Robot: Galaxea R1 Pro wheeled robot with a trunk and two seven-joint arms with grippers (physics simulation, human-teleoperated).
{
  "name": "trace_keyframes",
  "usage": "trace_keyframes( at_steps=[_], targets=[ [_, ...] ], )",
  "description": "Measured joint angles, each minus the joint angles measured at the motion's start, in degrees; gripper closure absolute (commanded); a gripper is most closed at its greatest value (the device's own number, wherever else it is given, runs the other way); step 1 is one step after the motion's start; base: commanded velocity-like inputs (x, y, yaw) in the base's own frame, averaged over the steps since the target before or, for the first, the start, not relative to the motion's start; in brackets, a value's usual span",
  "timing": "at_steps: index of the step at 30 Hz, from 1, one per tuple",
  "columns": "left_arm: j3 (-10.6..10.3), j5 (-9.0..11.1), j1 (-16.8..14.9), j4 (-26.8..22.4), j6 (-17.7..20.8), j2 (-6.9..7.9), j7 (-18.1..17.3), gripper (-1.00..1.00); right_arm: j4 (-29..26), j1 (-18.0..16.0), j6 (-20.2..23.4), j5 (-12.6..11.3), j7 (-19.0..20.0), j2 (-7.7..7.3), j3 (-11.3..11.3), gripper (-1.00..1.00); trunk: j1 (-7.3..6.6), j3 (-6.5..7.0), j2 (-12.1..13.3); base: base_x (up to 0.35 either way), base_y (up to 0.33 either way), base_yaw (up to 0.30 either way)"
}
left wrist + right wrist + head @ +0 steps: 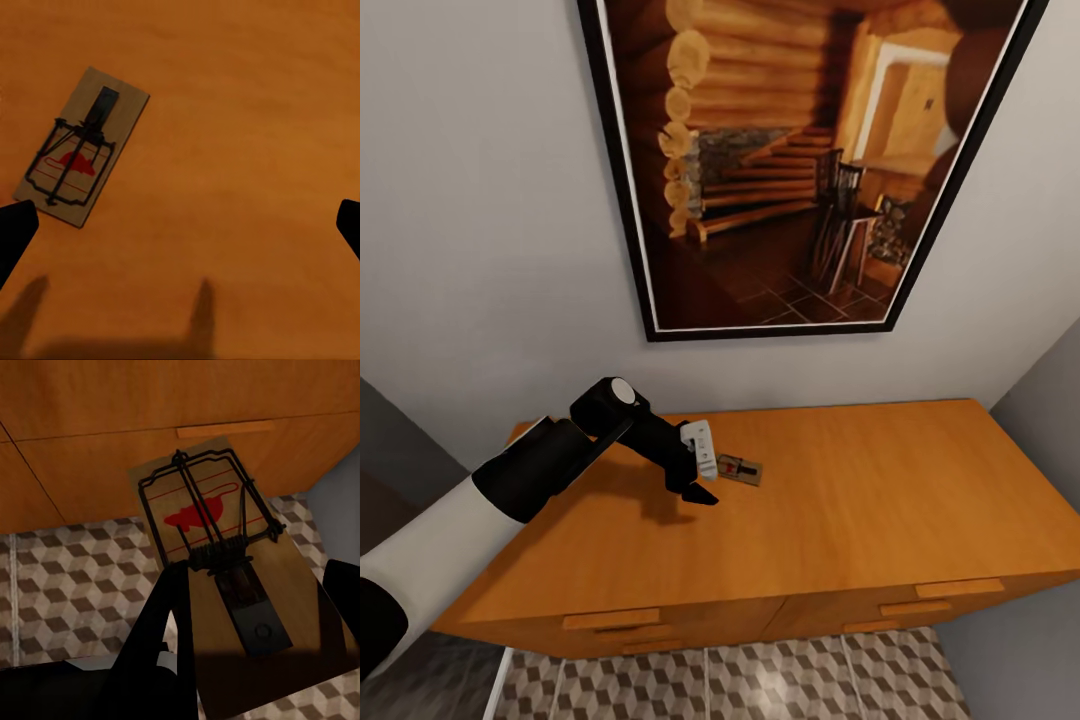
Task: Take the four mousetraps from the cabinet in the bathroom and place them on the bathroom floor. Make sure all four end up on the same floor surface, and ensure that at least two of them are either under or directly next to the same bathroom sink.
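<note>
My right end effector (251, 660) was pinching one mousetrap (217, 555) by its end, holding it above the bathroom floor (82, 577) in front of the cabinet's drawer fronts; by my judgement that one was on its way down but not yet placed. My left end effector (700, 478) hung spread wide over the cabinet (880, 500) top, its dark fingertips (15, 229) well apart, with a second mousetrap (740, 469) lying flat on the wood just beside it, touched by neither finger. In the left wrist view that trap (82, 146) sat off toward one finger, not centred between them, so I reckoned the end effector needed shifting across before closing.

So I counted one trap in hand and one on the cabinet waiting; the other two I could not account for from what I saw, and no sink was in sight.

Around me, a large framed picture (800, 160) of a log-cabin interior hung on the pale wall above the cabinet, well clear of my arm. The cabinet top was otherwise smooth, and nothing stood between my left end effector and the trap.
</note>
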Motion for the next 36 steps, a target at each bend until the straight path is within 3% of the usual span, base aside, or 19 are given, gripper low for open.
trace_keyframes(
  at_steps=[34, 36],
  targets=[
    [-1.82, -0.14, 0.0, 1.7, -0.03, -0.93, 0.27, -1.0, 0.26, 0.02, 0.0, 0.04, 0.01, 0.13, 0.07, 1.0, 0.0, -0.71, 0.0, 0.001, 0.0, 0.0],
    [-1.9, -0.17, 0.0, 1.68, -0.03, -1.07, 0.28, -1.0, 0.36, 1.39, 0.0, -0.01, 0.0, 0.24, -0.08, 1.0, 0.0, -0.72, 0.0, 0.0, 0.0, 0.0]
  ],
)
